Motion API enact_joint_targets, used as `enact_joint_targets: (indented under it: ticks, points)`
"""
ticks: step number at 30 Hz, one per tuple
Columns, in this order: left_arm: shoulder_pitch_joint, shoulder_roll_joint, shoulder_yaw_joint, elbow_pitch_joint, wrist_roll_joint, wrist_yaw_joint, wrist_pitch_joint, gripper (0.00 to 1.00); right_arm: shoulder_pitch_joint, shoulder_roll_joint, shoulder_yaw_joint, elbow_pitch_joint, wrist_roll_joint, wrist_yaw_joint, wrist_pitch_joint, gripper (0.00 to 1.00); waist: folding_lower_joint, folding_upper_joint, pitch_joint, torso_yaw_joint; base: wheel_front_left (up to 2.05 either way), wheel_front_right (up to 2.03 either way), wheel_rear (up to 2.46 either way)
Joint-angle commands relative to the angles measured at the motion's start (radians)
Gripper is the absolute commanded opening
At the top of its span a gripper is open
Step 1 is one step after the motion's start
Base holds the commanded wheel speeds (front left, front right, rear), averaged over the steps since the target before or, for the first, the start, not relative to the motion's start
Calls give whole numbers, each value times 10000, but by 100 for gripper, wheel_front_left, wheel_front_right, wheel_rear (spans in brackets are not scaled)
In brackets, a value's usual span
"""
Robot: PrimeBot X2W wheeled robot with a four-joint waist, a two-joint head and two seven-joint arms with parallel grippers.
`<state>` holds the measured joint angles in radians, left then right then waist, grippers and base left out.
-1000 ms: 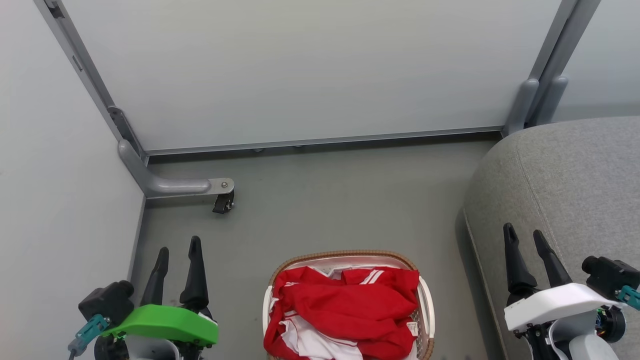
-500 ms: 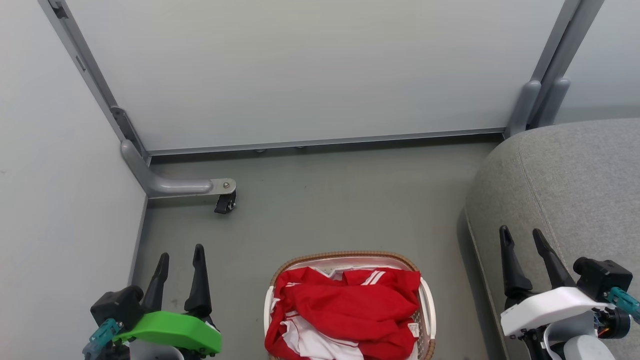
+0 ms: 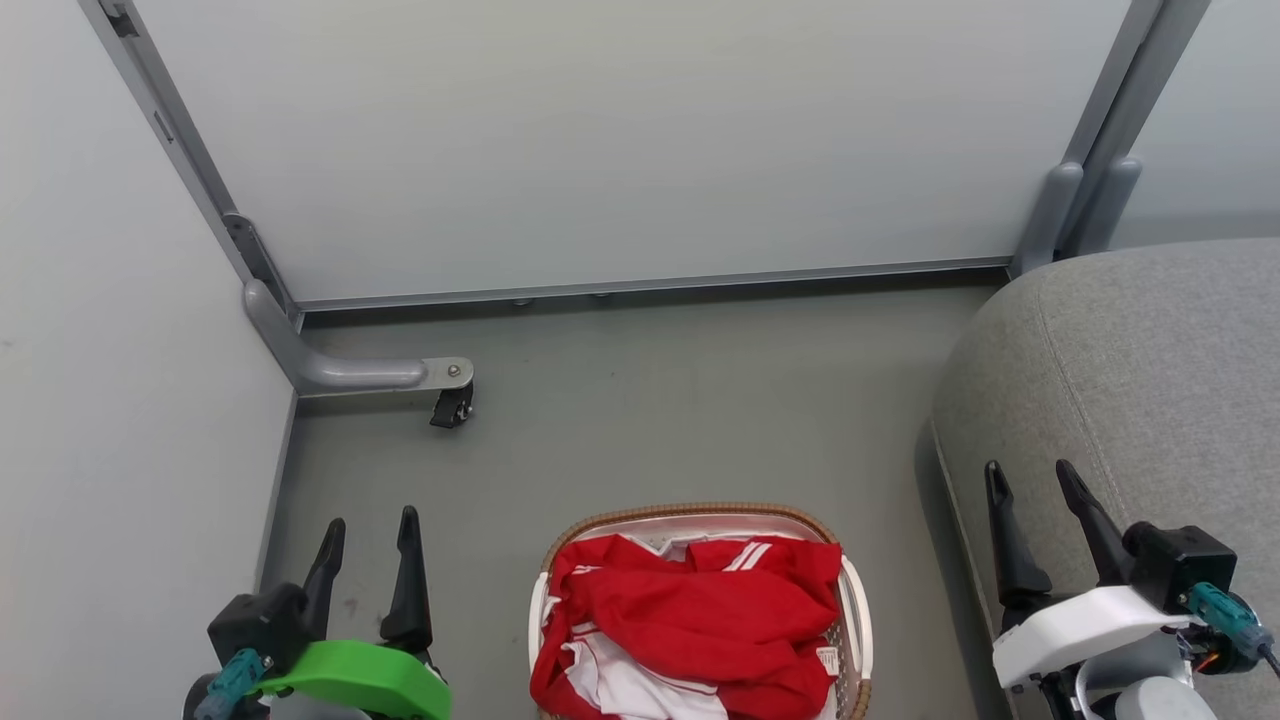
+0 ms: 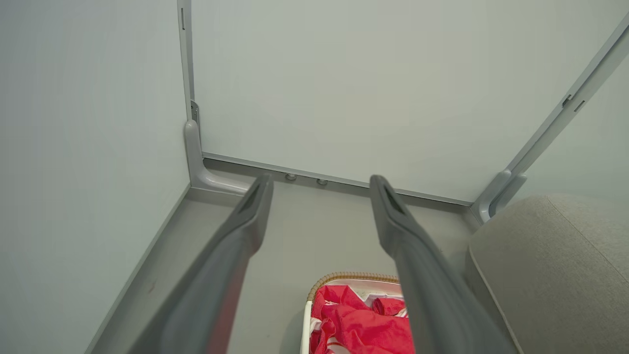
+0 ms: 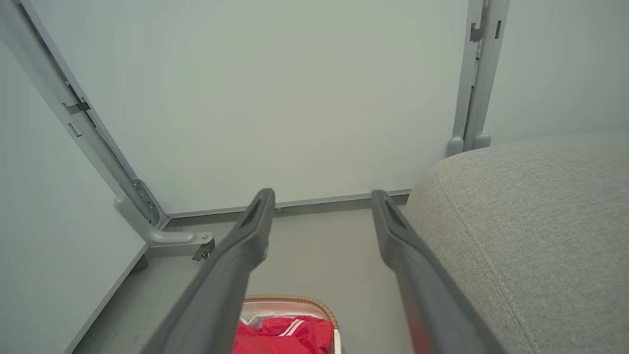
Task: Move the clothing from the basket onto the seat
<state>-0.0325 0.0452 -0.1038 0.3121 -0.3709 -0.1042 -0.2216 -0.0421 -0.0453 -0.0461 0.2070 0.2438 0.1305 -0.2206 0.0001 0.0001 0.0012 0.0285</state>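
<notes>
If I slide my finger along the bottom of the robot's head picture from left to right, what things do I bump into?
left gripper → basket holding the red clothing → right gripper

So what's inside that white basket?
Crumpled red clothing with white stripes fills the basket. Its bottom, and anything beneath the clothes, is covered.

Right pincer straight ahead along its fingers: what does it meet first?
Probably the white wall panel; the right pincer looks to clear the seat, but depth is unclear.
</notes>
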Motion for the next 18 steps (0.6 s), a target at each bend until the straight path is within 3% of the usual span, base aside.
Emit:
enact_joint_targets:
  ticks: [1, 18]
  points:
    - [71, 72, -30, 24, 179, 25, -74, 100, 109, -60, 12, 15, -260, 3, -90, 100, -1, -1, -11, 7, 0, 0, 0]
    - [225, 80, -115, 376, 1182, 88, -375, 100, 298, -74, 83, 88, -1468, 2, -400, 100, -1, -1, -83, 60, 0, 0, 0]
